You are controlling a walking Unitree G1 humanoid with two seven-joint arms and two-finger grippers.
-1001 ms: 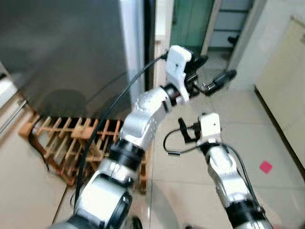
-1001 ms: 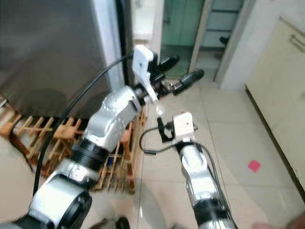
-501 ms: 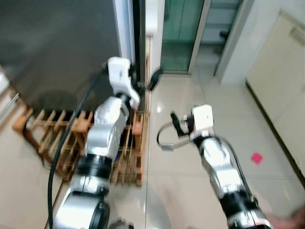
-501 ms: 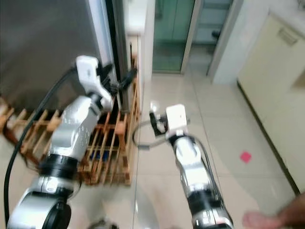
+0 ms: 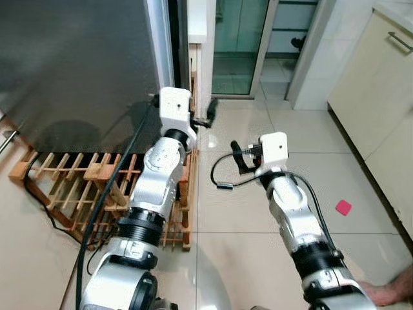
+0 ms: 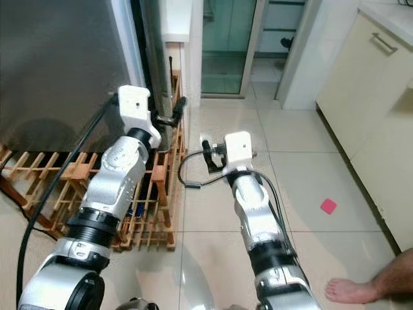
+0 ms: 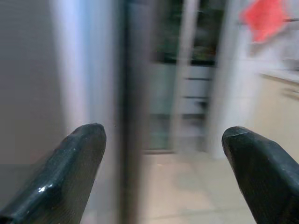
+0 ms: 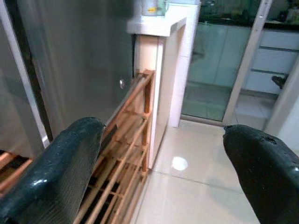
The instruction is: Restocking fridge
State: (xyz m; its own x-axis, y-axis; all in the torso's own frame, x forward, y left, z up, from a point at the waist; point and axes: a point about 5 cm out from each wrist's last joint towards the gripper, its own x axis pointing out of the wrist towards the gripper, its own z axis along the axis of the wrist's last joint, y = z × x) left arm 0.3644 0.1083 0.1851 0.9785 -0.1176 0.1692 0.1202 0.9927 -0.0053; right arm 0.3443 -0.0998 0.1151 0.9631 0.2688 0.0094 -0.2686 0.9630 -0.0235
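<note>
The fridge (image 5: 77,64) stands at the left with its dark grey door closed; its right edge (image 5: 158,45) is a pale vertical strip. My left gripper (image 5: 201,117) is raised at that edge and is open. In the left wrist view the door's dark edge (image 7: 128,93) runs upright between the two spread fingers (image 7: 60,182), blurred. My right gripper (image 5: 237,157) hovers over the tiled floor right of the fridge, open and holding nothing. Its wrist view looks between wide fingers (image 8: 51,172) at the fridge's side.
A wooden bottle rack (image 5: 84,187) sits on the floor against the fridge. Cream cabinets (image 5: 381,77) line the right side. A glass door (image 5: 239,45) is straight ahead. A pink scrap (image 5: 343,207) lies on the tiles, and a person's bare foot (image 6: 368,284) is at the lower right.
The camera has swung and steadied. My left arm swung left at about the same height, bringing its gripper to the fridge door's edge. The right arm rose a little.
</note>
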